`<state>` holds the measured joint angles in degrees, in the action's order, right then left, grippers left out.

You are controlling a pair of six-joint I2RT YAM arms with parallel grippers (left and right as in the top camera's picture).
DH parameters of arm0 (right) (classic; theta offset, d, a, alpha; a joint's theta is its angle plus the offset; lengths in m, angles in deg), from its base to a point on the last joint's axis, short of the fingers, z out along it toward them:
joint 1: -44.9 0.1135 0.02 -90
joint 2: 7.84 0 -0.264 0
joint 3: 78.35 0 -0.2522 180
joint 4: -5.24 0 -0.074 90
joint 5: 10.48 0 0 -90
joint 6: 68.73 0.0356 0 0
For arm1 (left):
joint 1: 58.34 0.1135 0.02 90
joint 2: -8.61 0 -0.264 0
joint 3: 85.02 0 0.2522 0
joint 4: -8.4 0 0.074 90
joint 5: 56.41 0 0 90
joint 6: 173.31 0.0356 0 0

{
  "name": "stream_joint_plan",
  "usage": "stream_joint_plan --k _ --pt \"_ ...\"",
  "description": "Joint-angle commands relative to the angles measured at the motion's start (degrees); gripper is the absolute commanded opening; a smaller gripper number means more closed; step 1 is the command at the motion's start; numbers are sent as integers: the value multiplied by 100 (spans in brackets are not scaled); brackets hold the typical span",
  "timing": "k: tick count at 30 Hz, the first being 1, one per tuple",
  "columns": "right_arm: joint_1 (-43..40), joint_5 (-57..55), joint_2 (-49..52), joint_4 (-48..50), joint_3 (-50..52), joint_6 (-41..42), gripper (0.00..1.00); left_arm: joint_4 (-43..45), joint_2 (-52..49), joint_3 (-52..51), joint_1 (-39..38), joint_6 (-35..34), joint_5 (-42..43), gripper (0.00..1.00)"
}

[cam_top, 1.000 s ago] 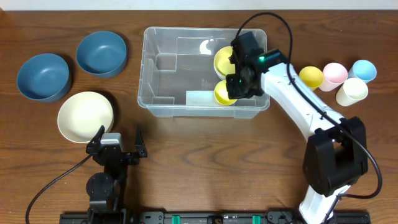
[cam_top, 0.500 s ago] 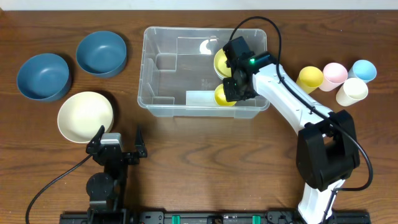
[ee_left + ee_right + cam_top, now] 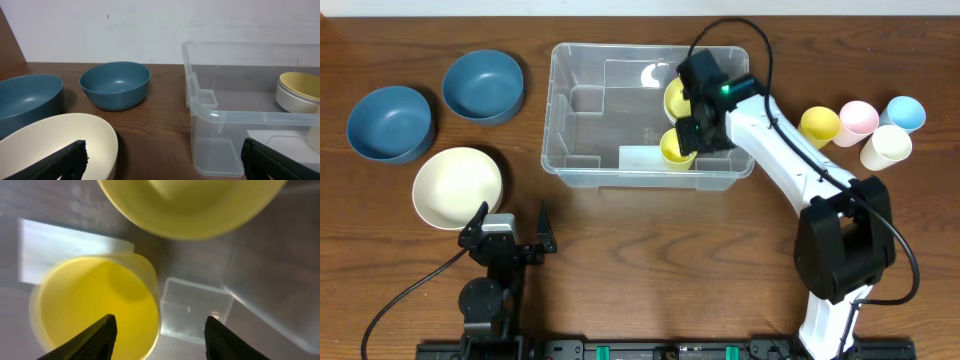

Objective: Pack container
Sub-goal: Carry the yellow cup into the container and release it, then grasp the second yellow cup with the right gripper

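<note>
Yellow cup (image 3: 677,148) stands packed in the clear container (image 3: 582,180). Right fingers (image 3: 100,332) straddle its rim, spread, apparently to leave it there; left fingers (image 3: 67,159) idle wide apart.

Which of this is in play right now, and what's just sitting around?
In play: container, yellow cup and yellow bowl inside it, right gripper over the cup.
Lying about: blue bowls, cream bowl, loose cups, left gripper.

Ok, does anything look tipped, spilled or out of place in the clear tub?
Nothing stands out. The yellow plastic cup sits upright, mouth up, beside the yellow round bowl inside the clear rectangular plastic container; nothing spilled.
</note>
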<state>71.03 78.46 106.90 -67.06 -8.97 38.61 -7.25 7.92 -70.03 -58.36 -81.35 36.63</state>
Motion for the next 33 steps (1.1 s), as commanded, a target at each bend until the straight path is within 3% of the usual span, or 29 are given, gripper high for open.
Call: stream_joint_plan --k 1,10,16,23,33 --pt "55 -46 11 -343 -874 -68 59 -195 7 -98 33 76 17 98" --pt "-678 -658 11 -2149 -2914 452 68 -195 7 -98 33 76 17 98" --pt "-1899 -592 13 -2959 -2907 625 67 -195 7 -98 33 76 17 98" --pt "-2852 -297 13 -2761 -2376 876 64 -195 7 -98 33 79 20 98" --pt "-3202 -238 13 -1342 -861 1663 59 -195 7 -98 33 76 17 98"
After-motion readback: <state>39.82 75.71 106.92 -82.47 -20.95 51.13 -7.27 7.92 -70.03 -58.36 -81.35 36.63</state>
